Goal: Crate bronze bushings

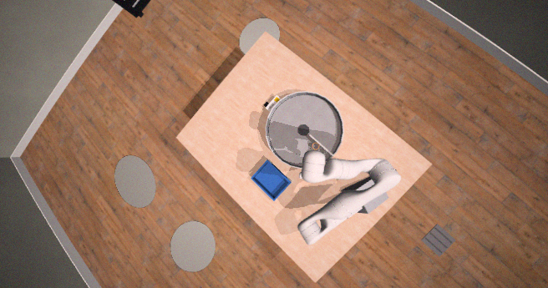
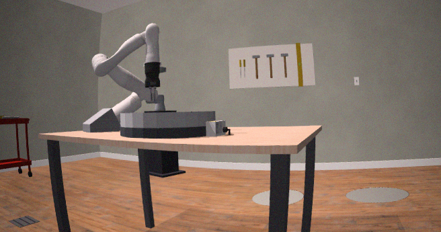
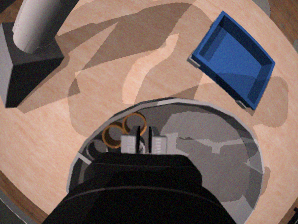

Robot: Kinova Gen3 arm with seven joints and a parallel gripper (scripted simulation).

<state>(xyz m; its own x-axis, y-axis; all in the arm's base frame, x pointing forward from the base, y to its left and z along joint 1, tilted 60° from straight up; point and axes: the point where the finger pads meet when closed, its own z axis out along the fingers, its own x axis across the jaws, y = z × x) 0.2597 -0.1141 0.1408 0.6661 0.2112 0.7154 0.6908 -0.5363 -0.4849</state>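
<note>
Gripper (image 3: 143,141) hangs over a bronze bushing (image 3: 124,131) on the turning table (image 3: 220,163), fingers a little apart and holding nothing; next it should go down and pinch it.
</note>
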